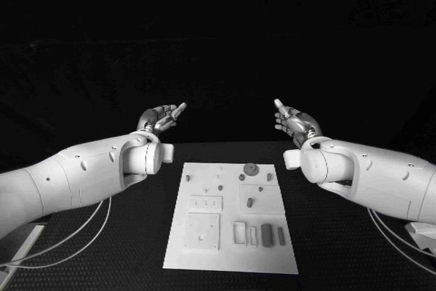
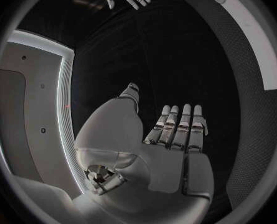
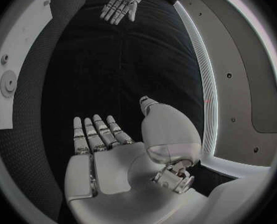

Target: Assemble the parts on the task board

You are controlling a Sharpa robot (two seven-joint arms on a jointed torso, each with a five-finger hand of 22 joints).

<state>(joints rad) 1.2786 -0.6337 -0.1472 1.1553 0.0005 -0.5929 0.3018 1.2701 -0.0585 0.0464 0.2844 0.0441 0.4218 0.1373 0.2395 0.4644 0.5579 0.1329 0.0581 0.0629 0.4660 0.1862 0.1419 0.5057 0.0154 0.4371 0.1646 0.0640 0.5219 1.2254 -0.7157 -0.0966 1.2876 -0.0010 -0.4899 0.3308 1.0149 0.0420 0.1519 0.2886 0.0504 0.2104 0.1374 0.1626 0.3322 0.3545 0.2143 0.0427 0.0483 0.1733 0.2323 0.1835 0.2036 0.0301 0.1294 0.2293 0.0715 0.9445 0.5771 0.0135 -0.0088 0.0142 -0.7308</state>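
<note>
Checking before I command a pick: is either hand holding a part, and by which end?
Nothing is held: left hand and right hand are open, above the table beyond the task board.

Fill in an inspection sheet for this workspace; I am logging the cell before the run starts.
Surface: black textured table, bare around the board.
Job's things: white rectangular task board lying flat at centre; small grey parts on it, untouched.
Clutter: nothing seen.
Robot hands: left robot hand and right robot hand raised beyond the board, fingers apart, holding nothing.
Cables: thin white cables under both arms.
Surroundings: dark.
</note>
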